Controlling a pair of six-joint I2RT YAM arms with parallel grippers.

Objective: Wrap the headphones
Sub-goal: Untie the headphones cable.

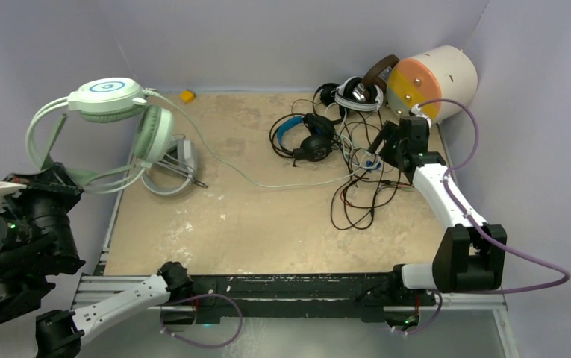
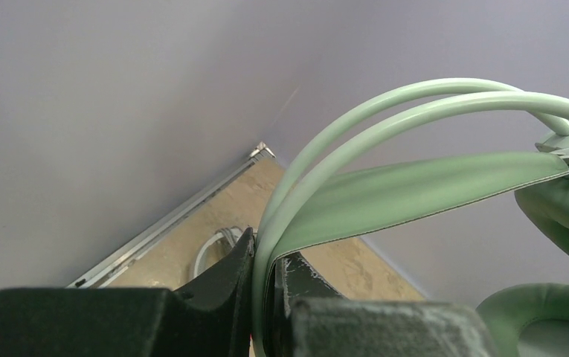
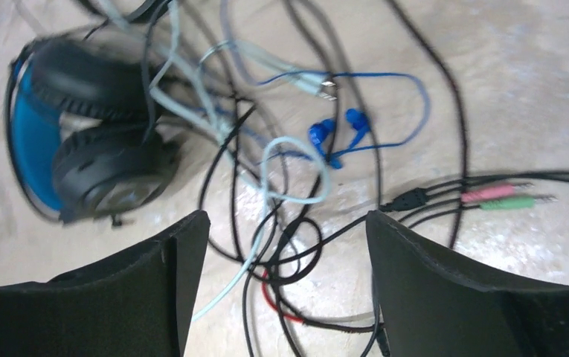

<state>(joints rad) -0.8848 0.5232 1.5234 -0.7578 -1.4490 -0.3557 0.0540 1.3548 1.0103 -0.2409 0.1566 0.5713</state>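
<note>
Holding the mint-green headset (image 1: 109, 95) up off the worktop (image 1: 252, 239) on the far left, your left end effector (image 2: 262, 260) is clenched on its double headband (image 2: 415, 111), pinching the hoops just where they rise out of the jaws. Both ear cups stick out away from the wrist.

What the next move turns on is that headset's pale green cable (image 1: 267, 183). It drops from one raised cup, runs along the worktop from left to right, and ends in the cable tangle (image 1: 360, 194) on the right side. So the long axis of the loose cable points away from your left arm and straight toward your right one, which is clearly the nearer arm to the free end.

Your right end effector (image 3: 286, 238) is released, jaws spread wide and holding nothing, hovering just over that tangle. In its wrist view a loop of the pale cable (image 3: 285, 149) lies between the two fingers, crossed by several black leads. The black headset with the blue headband (image 3: 95, 163) sits to one side, and blue earbuds (image 3: 337, 130) lie just beyond the loop.

My judgement: closing here risks catching black leads along with the green one, so line up on the pale strand alone.
</note>
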